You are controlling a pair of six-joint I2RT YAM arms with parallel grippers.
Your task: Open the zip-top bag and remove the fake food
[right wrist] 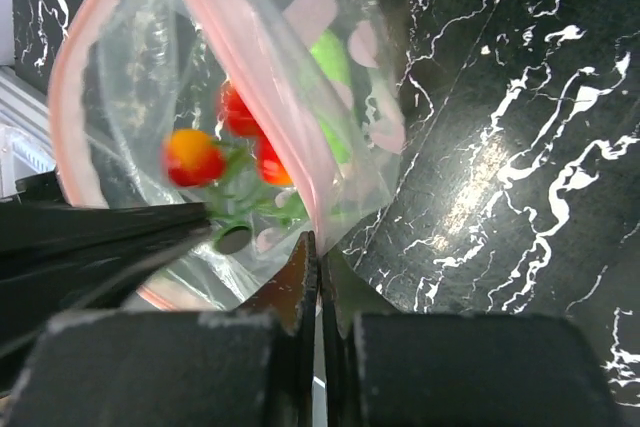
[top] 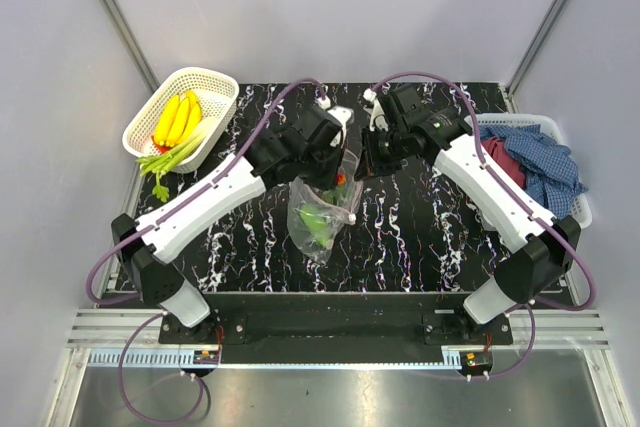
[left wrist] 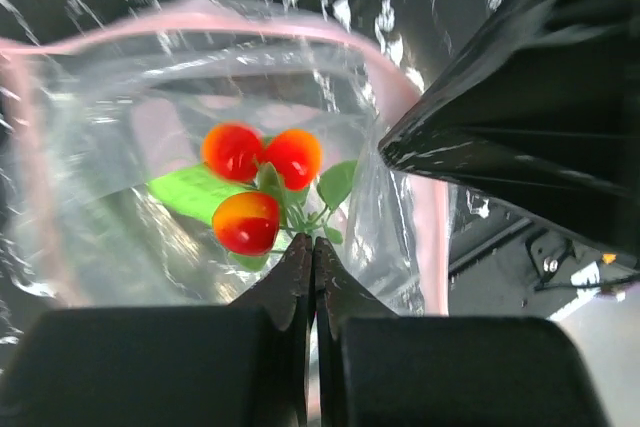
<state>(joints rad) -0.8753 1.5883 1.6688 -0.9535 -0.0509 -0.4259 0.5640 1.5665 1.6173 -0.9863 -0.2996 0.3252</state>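
- L gripper (left wrist: 312,245): I see the jaws together, nipped on the green stem of a red-orange fruit bunch, fake food (left wrist: 262,182), at the bag mouth.
- R gripper (right wrist: 315,247): jaws together, clamped on the pink zip edge of the zip-top bag (right wrist: 200,97).
- Bag hangs btwn both arms over mid table (top: 430,237), green pieces inside.
- Bananas (top: 178,119) + leek (top: 172,157) in white basket (top: 222,87), far left.

- Left arm (top: 205,202) and right arm (top: 490,187) are clad in white, black-jointed.
- Purple cables (top: 420,74) are looped along both.
- Left gripper (left wrist: 312,247) and right gripper (right wrist: 315,247) are finished black.
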